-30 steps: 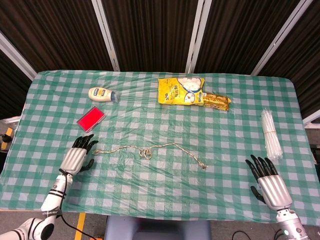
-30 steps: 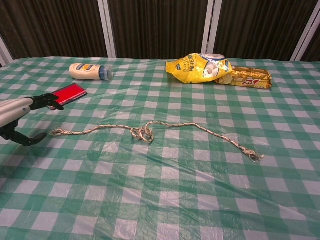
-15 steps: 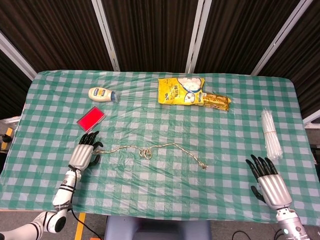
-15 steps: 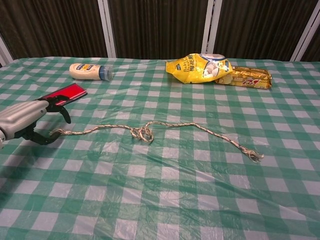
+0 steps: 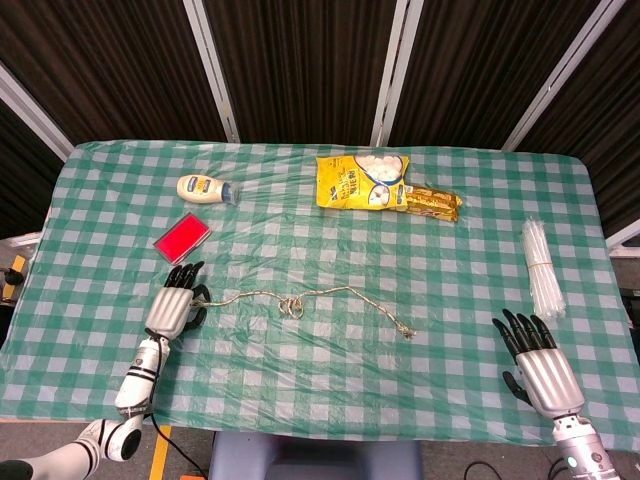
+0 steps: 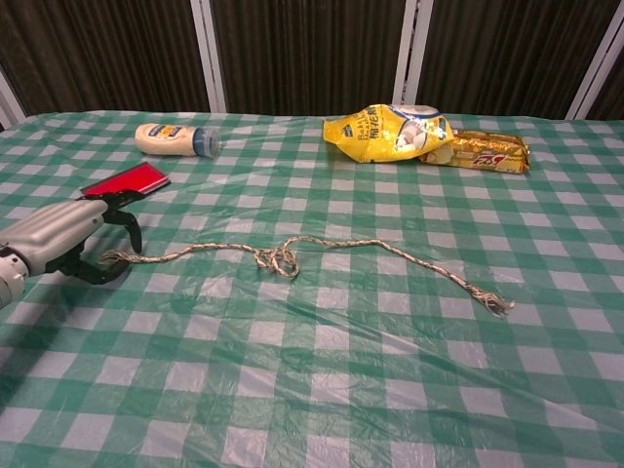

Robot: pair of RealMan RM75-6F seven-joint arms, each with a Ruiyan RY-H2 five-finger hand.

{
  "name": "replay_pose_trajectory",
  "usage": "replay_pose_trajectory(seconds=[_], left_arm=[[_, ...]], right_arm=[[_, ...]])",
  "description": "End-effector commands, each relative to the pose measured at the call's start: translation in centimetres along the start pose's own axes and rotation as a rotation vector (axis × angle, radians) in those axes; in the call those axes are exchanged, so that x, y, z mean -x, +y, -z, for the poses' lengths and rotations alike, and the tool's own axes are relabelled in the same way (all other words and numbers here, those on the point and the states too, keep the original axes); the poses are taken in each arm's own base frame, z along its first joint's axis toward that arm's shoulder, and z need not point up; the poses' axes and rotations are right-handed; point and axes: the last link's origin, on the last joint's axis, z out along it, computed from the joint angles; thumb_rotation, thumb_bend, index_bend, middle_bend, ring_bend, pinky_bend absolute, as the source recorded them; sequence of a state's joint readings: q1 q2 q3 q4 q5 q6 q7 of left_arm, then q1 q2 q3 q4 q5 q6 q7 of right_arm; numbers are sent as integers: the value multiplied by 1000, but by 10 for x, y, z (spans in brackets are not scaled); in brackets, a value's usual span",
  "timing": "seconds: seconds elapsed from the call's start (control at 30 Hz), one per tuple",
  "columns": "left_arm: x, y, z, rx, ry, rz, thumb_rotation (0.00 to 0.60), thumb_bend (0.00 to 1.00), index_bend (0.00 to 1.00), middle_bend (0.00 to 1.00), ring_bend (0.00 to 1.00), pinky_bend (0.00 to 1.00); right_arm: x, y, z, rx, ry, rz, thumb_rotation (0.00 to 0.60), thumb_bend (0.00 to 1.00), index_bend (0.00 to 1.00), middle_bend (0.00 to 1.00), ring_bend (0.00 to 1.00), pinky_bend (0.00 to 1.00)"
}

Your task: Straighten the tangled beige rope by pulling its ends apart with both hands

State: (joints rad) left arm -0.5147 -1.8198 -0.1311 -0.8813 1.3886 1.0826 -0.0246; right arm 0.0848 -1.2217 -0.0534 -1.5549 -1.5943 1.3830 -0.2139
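Note:
The beige rope lies across the middle of the green checked tablecloth, with a loose knot left of its middle and a frayed right end. In the chest view the rope runs from a frayed left end to the right end. My left hand is at the left end; its fingers curve above it and the thumb lies below, not closed on it. My right hand rests open near the front right edge, far from the rope, and shows only in the head view.
A red flat box and a mayonnaise bottle lie behind my left hand. A yellow snack bag and a biscuit pack sit at the back centre. A bundle of white strips lies at the right edge.
My left hand has slid right and forward to the rope's left end, its fingers now arched over it. The rope and my right hand have not moved.

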Motion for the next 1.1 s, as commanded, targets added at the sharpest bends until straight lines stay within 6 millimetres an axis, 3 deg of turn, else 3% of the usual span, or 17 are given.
replay_pose_trajectory(seconds=[0.03,0.4,0.87,1.03,1.1], left_arm=[[2,0,-1,-3,-5,0,600,444,483,41,0,75],[4,-1,-2,-7,-14,-3,600,444,513,51,0,79],[0,-4,-3,-6,18,-18,600,441,625,89,0,88],[-5,-7,6,15,26,-13,600,439,632,93,0,89],[-6,-7,9,23,26,-8,600,440,632,94,0,89]], right_arm=[[0,0,0,1,1,-1,600,419,0,0,0,0],[0,0,0,3,-1,-1,600,419,0,0,0,0],[4,-5,-3,-15,-6,6,600,418,0,0,0,0],[10,-25,-23,-110,-19,-2,600,417,5,0,0,0],[10,-37,-36,-154,-19,3,600,417,62,0,0,0]])
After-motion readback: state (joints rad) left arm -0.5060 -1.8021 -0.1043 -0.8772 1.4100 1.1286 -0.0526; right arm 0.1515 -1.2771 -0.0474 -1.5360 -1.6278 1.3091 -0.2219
